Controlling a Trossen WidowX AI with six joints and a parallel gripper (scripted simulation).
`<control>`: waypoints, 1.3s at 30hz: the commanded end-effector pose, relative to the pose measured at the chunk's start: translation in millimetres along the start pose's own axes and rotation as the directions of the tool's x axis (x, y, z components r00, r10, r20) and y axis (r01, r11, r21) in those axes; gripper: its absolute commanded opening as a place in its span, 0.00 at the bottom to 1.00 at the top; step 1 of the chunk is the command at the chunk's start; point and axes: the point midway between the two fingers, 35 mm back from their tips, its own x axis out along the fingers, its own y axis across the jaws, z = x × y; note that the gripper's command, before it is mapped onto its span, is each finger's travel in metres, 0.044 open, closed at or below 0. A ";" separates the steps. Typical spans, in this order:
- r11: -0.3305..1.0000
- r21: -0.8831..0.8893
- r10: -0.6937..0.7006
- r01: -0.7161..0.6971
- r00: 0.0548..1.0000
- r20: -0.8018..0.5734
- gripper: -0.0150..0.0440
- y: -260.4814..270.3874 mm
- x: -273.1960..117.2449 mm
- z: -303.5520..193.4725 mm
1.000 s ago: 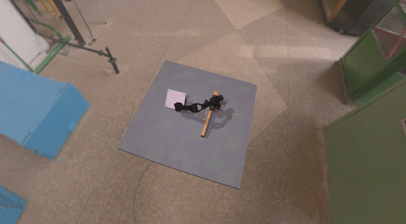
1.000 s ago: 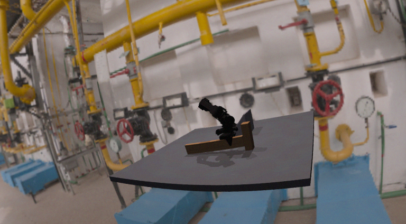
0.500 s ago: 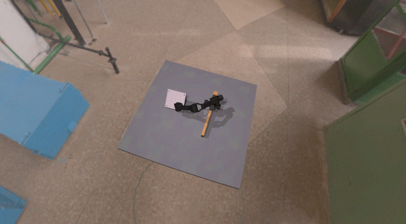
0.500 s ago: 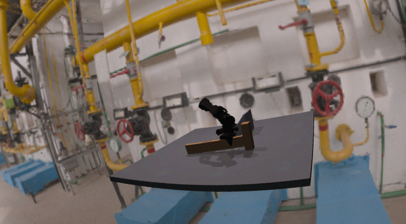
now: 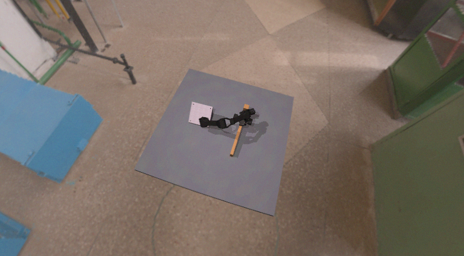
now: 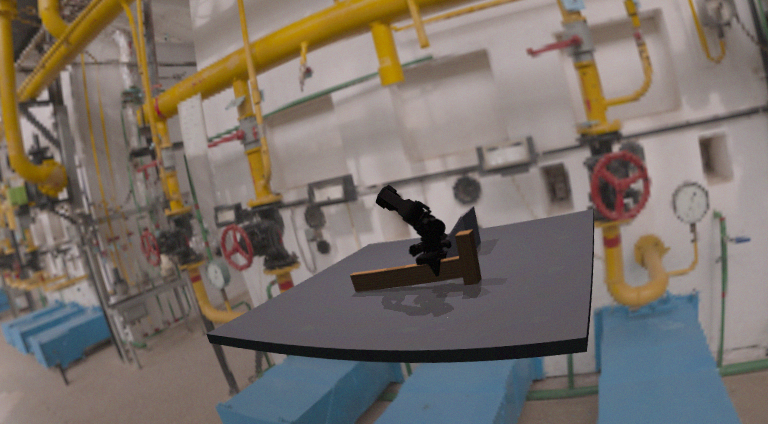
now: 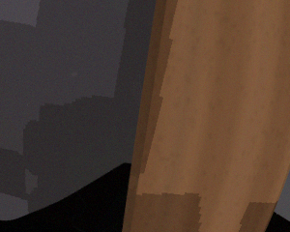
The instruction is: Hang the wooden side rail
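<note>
Between its closed-in fingers, the end effector grips the rail near the post. The rail's near end meets the post; hooks are hidden. Beyond, the pale plate stands apart, and the surface extends around.

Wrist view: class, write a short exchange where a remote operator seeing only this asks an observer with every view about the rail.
Operator: The rail fills my picture, between the gripper's fingers. What stands at its end?
Observer: The wooden post, upright.
Operator: Which end is my grip nearer?
Observer: The post end; the longer stretch runs out the other way. I can't make out the hooks or pins.
</note>
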 end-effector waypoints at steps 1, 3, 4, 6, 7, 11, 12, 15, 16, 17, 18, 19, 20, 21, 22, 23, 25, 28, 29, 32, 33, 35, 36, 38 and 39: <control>1.000 0.003 0.012 -0.012 1.000 -0.009 0.25 1.4 -5.7 -3.5; 1.000 0.003 0.012 -0.012 1.000 -0.009 0.25 1.5 -5.9 -3.7; 1.000 0.003 0.012 -0.012 1.000 -0.009 0.25 1.6 -6.0 -3.8; 1.000 0.003 0.012 -0.012 1.000 -0.009 0.25 1.8 -6.1 -3.9; 1.000 0.003 0.012 -0.012 1.000 -0.009 0.25 1.8 -6.2 -4.0; 1.000 0.003 0.012 -0.012 1.000 -0.009 0.25 1.8 -6.6 -4.4; 1.000 0.003 0.012 -0.012 1.000 -0.009 0.25 1.8 -6.5 -4.4; 1.000 0.003 0.012 -0.012 1.000 -0.009 0.25 1.8 -6.1 -4.4; 1.000 0.003 0.012 -0.012 1.000 -0.009 0.25 1.8 -5.9 -4.4; 1.000 0.003 0.012 -0.012 1.000 -0.009 0.25 1.8 -5.7 -4.4; 1.000 0.003 0.012 -0.012 1.000 -0.009 0.25 1.8 -5.6 -4.4; 1.000 0.003 0.012 -0.012 1.000 -0.009 0.25 1.8 -5.4 -4.4; 1.000 0.003 0.012 -0.012 1.000 -0.009 0.25 1.8 -5.2 -4.4; 1.000 0.003 0.012 -0.012 1.000 -0.009 0.25 1.8 -5.1 -4.4; 1.000 0.003 0.012 -0.012 1.000 -0.009 0.25 1.8 -4.9 -4.4; 1.000 0.003 0.012 -0.012 1.000 -0.009 0.25 1.8 -4.7 -4.4; 1.000 0.003 0.012 -0.012 1.000 -0.009 0.25 1.8 -4.4 -4.4; 1.000 0.003 0.012 -0.012 1.000 -0.009 0.25 1.8 -3.9 -4.4; 1.000 0.003 0.012 -0.012 1.000 -0.009 0.25 1.8 -3.7 -4.4; 1.000 0.003 0.012 -0.012 1.000 -0.008 0.25 1.8 -3.2 -4.4; 1.000 0.003 0.012 -0.012 1.000 -0.008 0.25 1.8 -3.1 -4.4; 1.000 0.003 0.012 -0.012 1.000 -0.008 0.25 1.8 -2.7 -4.4; 1.000 0.003 0.012 -0.012 1.000 -0.008 0.25 1.8 -2.6 -4.4; 1.000 0.003 0.012 -0.012 1.000 -0.008 0.25 1.8 -2.2 -4.4; 1.000 0.003 0.012 -0.012 1.000 -0.008 0.25 1.8 -2.1 -4.4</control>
